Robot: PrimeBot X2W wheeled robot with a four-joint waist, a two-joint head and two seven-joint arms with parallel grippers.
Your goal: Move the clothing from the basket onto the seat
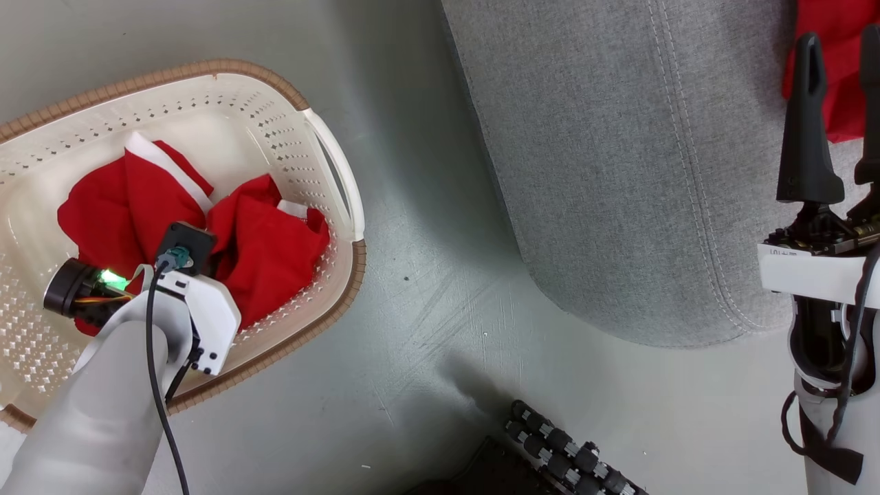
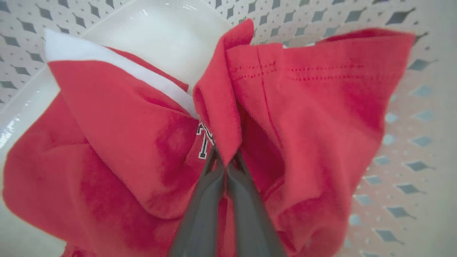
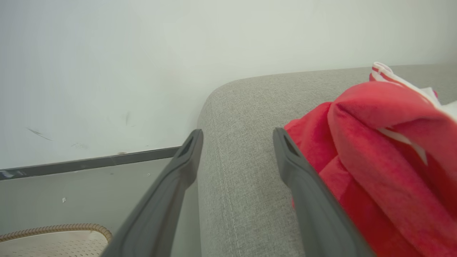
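While the left forearm [image 1: 103, 399] reaches over the near rim into the basket [image 1: 292, 137], a green light [image 1: 112, 279] glows at its wrist. The basket is cream with perforated walls and a brown woven rim.

The clothing [image 1: 268, 254] is inside the basket, a crumpled red pile on its bottom with white trim showing at the far side. Bare basket bottom shows beyond the pile.

The left gripper [image 2: 223, 160] is inside the basket, down in the pile. Its fingers are pressed together and clamped on an upright fold of the clothing. A white outlined letter patch [image 2: 204, 142] sits on the fabric just left of the fingertips.

Right of the basket is scuffed grey floor [image 1: 426, 275]. Dark ribbed rollers [image 1: 570, 454] sit on the near side, well apart from the basket.

Further right of the basket is the seat [image 1: 605, 172], grey fabric with a rounded corner and double stitched seam. The two are apart, with floor between them.

The right gripper [image 1: 840, 110] is well right of the basket, over the seat. Its fingers are spread wide with nothing between them.

A second red garment [image 3: 385, 160] with white trim lies on the seat cushion, on the side away from the basket and just beside the right gripper's outer finger. Whether they touch I cannot tell.

The basket rim also shows low in the right wrist view, with a pale wall [image 3: 142, 53] and a dark baseboard [image 3: 89, 164] behind it.
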